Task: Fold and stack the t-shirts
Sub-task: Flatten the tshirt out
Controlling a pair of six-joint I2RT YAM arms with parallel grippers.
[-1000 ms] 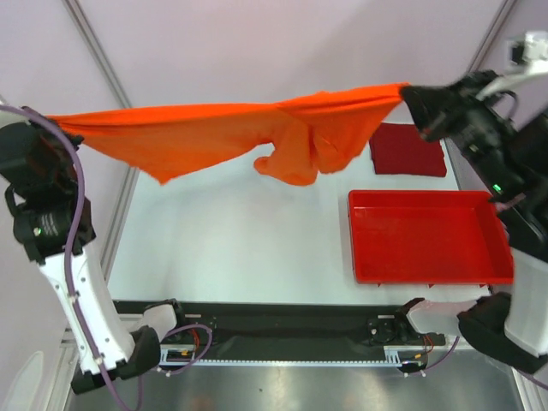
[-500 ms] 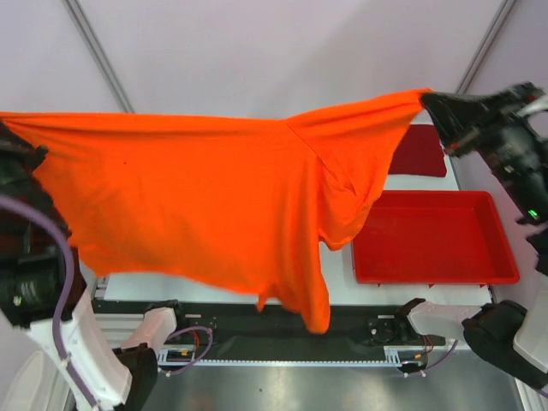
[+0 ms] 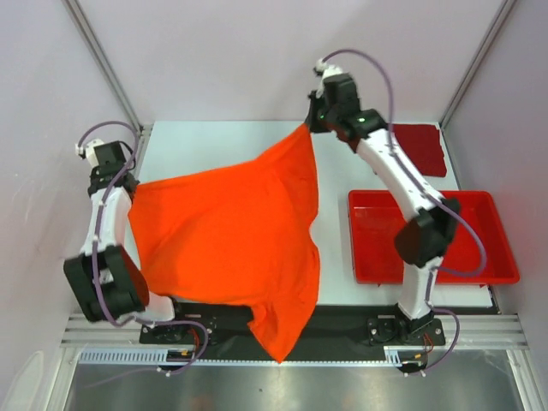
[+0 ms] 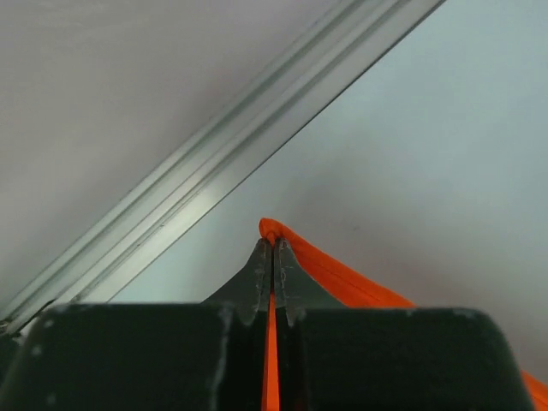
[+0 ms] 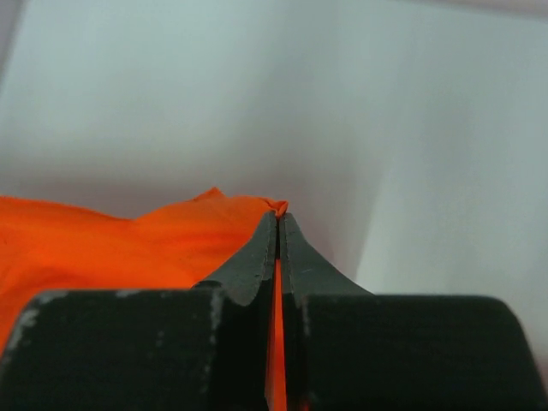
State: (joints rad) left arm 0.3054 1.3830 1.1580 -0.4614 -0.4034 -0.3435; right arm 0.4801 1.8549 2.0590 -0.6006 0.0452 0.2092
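I had the left gripper (image 4: 272,248) pinching the 9 o'clock corner of the plain bright orange cloth t-shirt (image 3: 231,231) and the right gripper (image 5: 279,218) its 1 o'clock corner, cloth spread unfolded across the table (image 3: 223,141), dark red folded cloth t-shirt (image 3: 419,150) waiting at 2 o'clock, so folding and stacking remained.

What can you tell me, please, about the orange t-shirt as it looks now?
The orange t-shirt is plain, bright, soft cloth, spread wide with a few folds. The left gripper and the right gripper each pinch an edge, jaws shut on it. It stretches over the left half of the table, and one end drapes past the near edge.
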